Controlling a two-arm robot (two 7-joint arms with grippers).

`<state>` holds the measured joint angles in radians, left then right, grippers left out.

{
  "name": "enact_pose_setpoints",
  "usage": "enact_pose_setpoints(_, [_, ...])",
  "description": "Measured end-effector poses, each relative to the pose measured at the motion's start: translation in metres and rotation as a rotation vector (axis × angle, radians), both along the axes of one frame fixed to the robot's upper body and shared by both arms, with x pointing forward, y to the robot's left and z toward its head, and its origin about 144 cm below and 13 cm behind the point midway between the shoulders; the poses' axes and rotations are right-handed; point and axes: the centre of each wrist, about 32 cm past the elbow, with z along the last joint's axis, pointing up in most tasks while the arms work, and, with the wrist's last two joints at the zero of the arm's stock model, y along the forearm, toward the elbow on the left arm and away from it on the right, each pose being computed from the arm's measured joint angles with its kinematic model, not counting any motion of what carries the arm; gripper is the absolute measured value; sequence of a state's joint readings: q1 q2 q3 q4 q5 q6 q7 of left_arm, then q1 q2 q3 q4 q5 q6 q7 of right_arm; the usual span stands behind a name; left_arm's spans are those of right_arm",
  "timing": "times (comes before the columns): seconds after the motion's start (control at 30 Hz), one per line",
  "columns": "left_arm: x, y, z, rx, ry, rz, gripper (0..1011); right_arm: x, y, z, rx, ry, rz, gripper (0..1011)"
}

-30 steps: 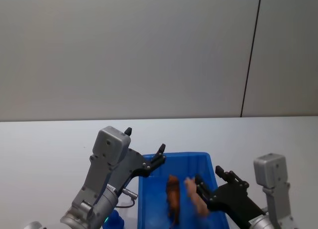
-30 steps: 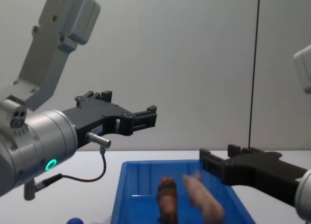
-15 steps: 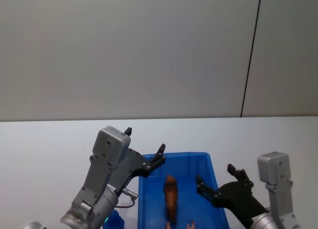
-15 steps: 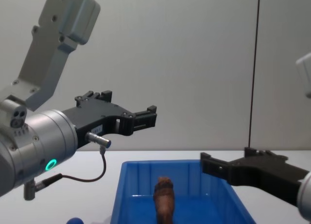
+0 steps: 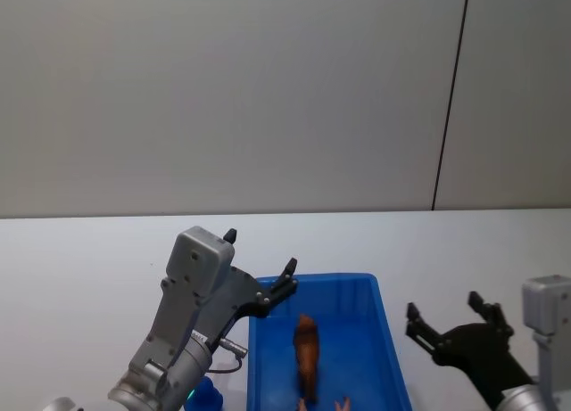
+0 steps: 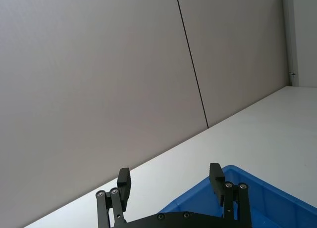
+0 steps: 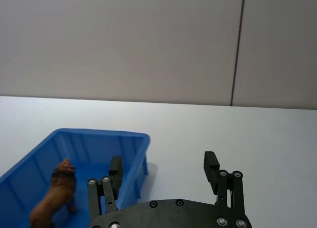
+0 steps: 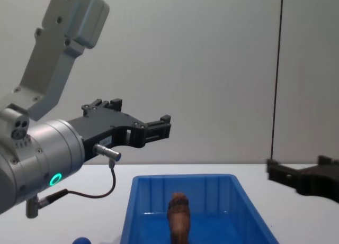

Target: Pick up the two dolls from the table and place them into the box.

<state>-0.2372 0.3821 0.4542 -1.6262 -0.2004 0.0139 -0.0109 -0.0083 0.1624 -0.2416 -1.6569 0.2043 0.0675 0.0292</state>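
Standing on its legs inside the box (image 5: 270, 340), the brown doll (image 5: 306, 353) is furry and tawny with a darker, maned head. You will find it low and centre in the head view, about midway between the bin's side walls. The box itself is bright blue with sloped walls and a thick rim, and it rests on the white table (image 5: 89, 250). The blue object (image 5: 205, 395), round and bright, sits outside the bin just beside its left wall, at the bottom edge of the head view under the left arm. A pink scrap (image 5: 342, 404) shows inside the box at that same bottom edge; you cannot tell what it is.

Your left gripper (image 6: 169, 176) hangs with its fingers apart and nothing between them, raised over the box's far left corner. A green ring (image 8: 55, 179) glows on that arm's housing. Your right gripper (image 5: 443, 306), also spread and empty, is at the lower right of the head view, over bare table and apart from the box's right wall.
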Motion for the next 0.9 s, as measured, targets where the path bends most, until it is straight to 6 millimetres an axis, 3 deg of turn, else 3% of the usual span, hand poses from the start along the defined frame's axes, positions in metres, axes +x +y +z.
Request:
enact_pose_setpoints(0.33, [0.000, 0.000, 0.000, 0.000, 0.000, 0.000, 1001, -0.010, -0.016, 0.003, -0.007, -0.007, -0.086, 1001])
enact_pose_setpoints(0.9, [-0.004, 0.003, 0.000, 0.002, 0.044, 0.024, 1001, -0.015, -0.025, 0.004, -0.013, -0.011, -0.132, 1001])
